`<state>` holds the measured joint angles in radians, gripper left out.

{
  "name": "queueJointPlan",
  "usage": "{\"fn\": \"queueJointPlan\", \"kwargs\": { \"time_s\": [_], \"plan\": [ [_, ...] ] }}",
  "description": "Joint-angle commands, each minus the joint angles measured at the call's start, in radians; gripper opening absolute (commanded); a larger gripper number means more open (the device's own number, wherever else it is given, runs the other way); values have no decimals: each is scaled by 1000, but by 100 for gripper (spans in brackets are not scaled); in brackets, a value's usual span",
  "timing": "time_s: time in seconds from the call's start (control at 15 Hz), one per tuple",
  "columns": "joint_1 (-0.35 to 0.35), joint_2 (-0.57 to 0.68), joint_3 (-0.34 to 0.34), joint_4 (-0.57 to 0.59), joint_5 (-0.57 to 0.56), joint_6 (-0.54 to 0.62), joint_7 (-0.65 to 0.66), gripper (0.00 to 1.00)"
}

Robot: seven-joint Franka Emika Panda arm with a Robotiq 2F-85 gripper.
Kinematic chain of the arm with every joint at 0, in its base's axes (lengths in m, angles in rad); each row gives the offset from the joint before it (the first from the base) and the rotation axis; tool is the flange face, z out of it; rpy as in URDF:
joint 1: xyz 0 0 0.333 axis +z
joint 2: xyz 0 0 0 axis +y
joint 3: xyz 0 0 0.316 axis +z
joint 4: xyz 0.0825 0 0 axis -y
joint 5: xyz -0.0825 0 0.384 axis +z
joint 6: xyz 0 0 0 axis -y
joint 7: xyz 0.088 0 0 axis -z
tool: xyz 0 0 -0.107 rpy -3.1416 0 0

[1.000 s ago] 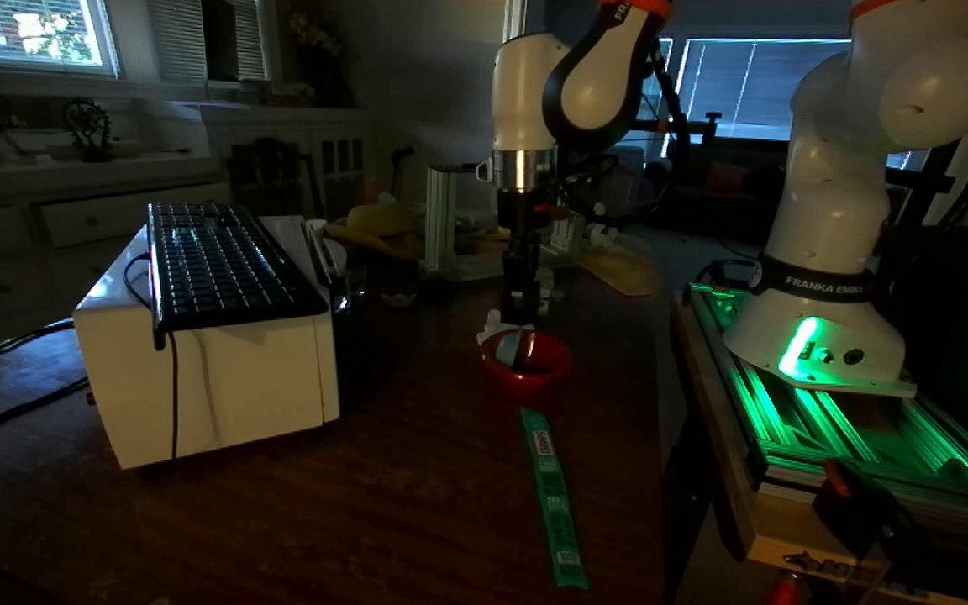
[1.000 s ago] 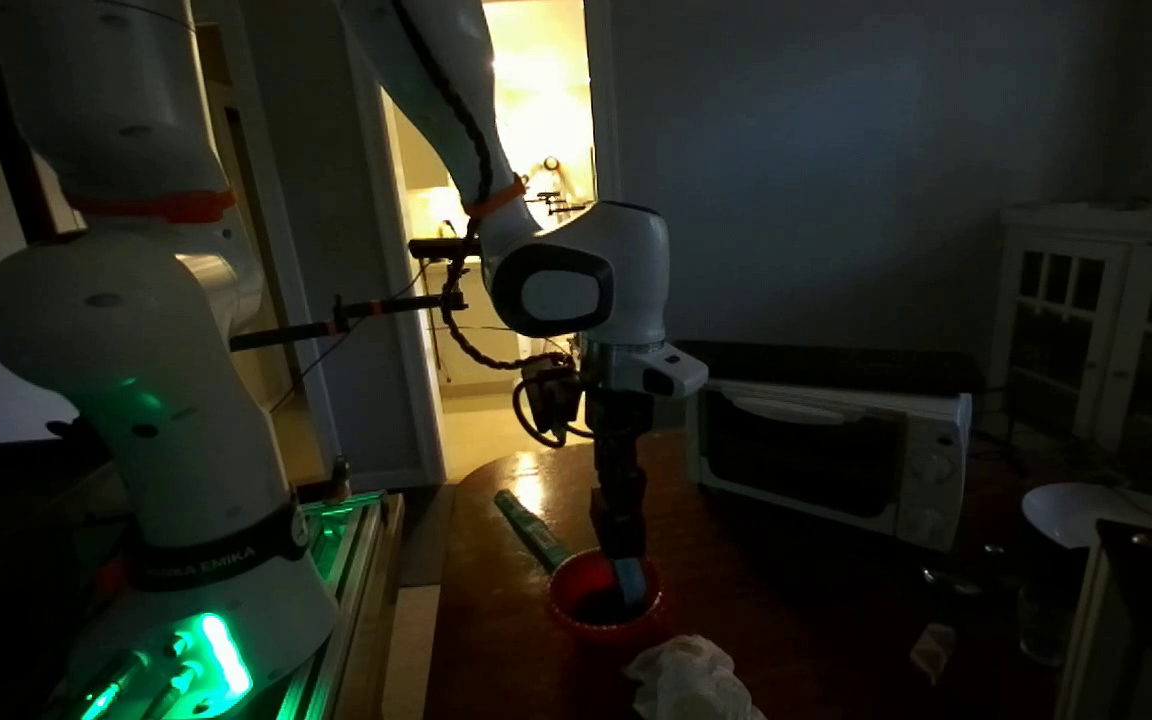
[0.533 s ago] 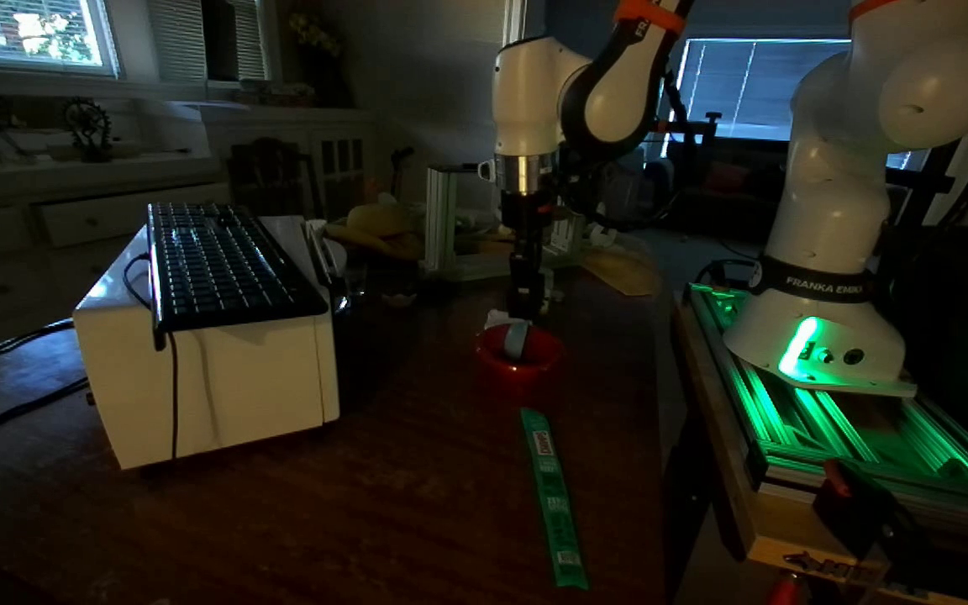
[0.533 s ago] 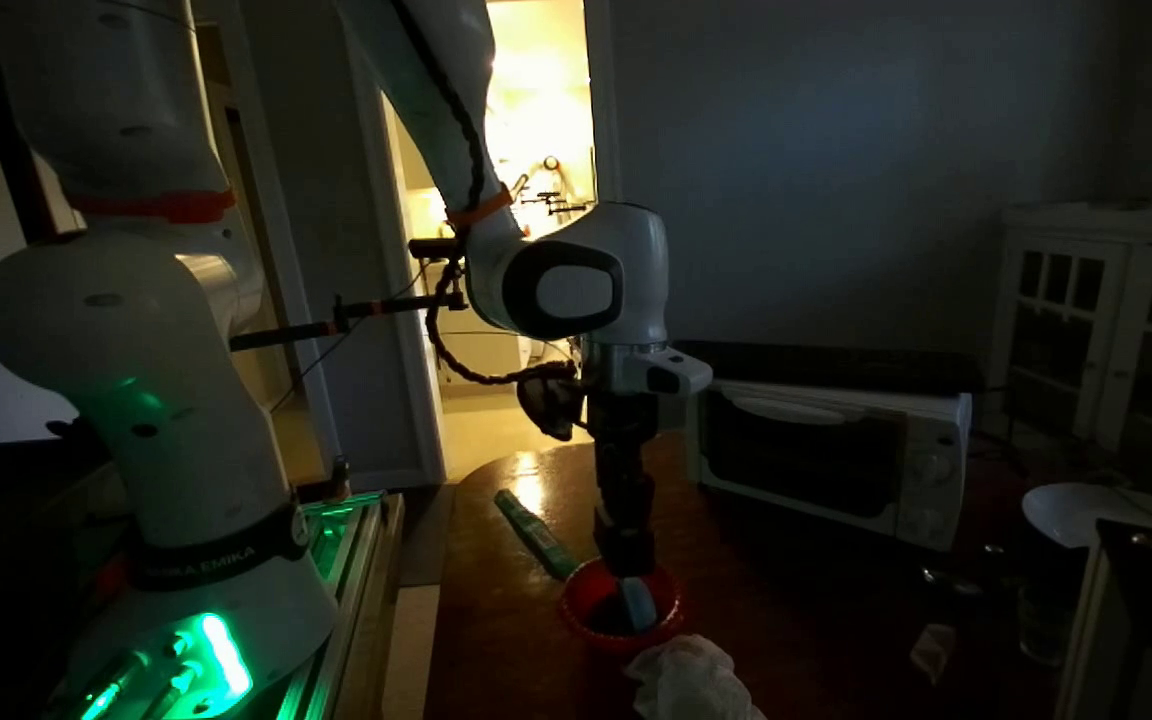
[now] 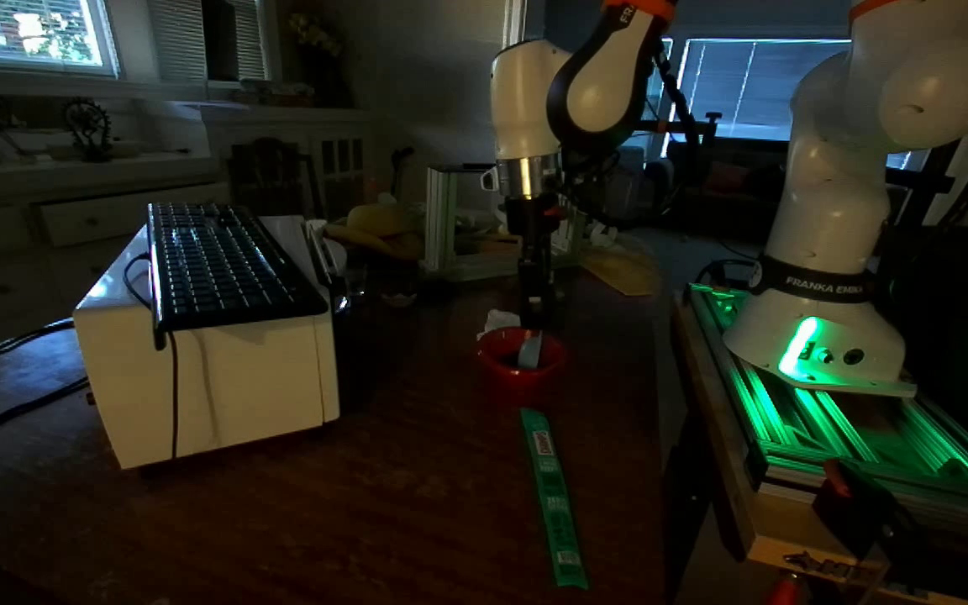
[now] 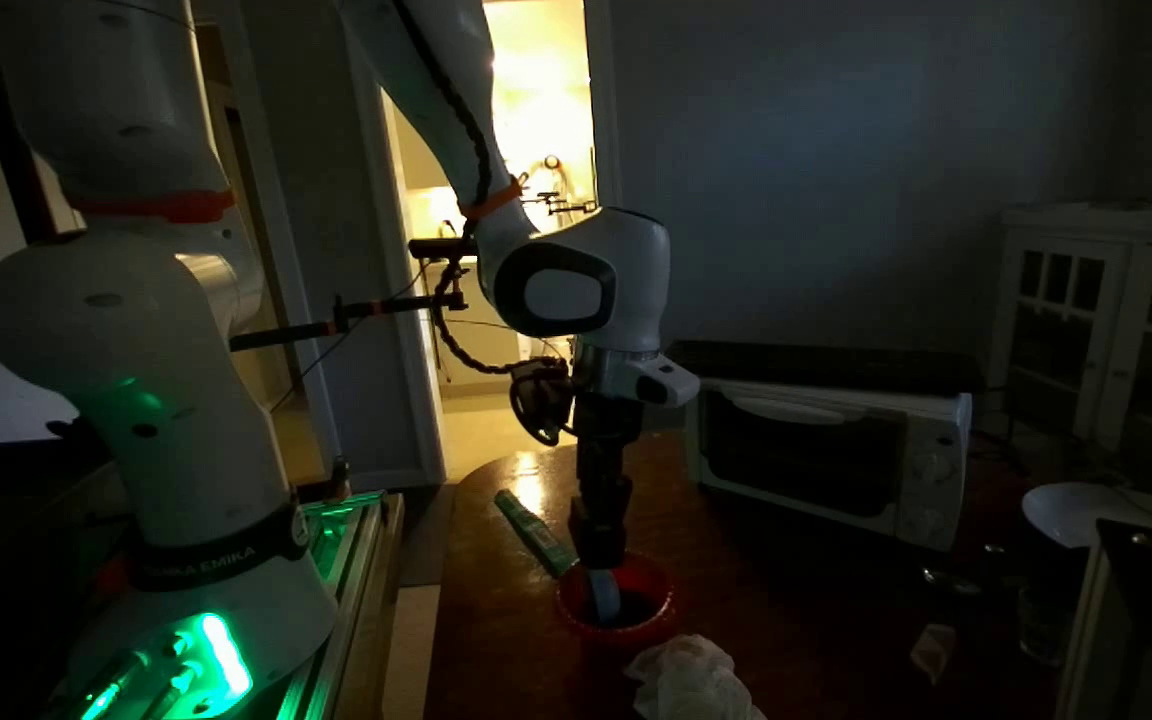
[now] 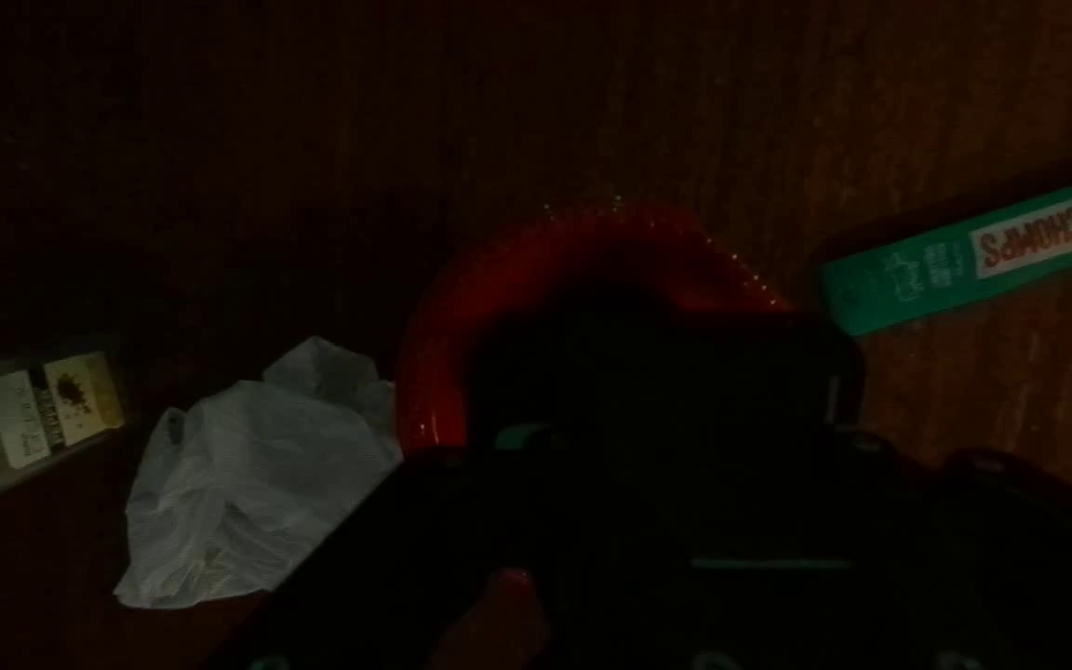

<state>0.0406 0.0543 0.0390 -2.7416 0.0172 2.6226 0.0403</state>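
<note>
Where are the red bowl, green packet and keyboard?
Red bowl [image 5: 521,388]: in an exterior view, on its outer wall.
Green packet [image 7: 990,247]: in the wrist view, on its label.
Keyboard [image 5: 223,265]: in an exterior view, on its keys.

I'm holding a pale blue-grey strip [image 6: 604,597] from above, near upright w/ a slight tilt, lower part down inside the red bowl [image 5: 522,388]; can't tell if it touches bottom; bowl's round, glossy, upright on the brown wood tbl [image 5: 400,504], interior v. dark
</note>
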Motion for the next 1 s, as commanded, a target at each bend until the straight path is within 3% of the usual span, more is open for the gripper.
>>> {"fn": "queueJointPlan", "kwargs": {
  "time_s": [0.0, 0.47, 0.93],
  "plan": [
    [2, -17, 20, -10, 104, 15, -56, 22],
    [-1, 11, 17, -5, 133, 155, -19, 22],
    [-6, 2, -36, 0, -54, 83, 83, 22]
  ]
}}
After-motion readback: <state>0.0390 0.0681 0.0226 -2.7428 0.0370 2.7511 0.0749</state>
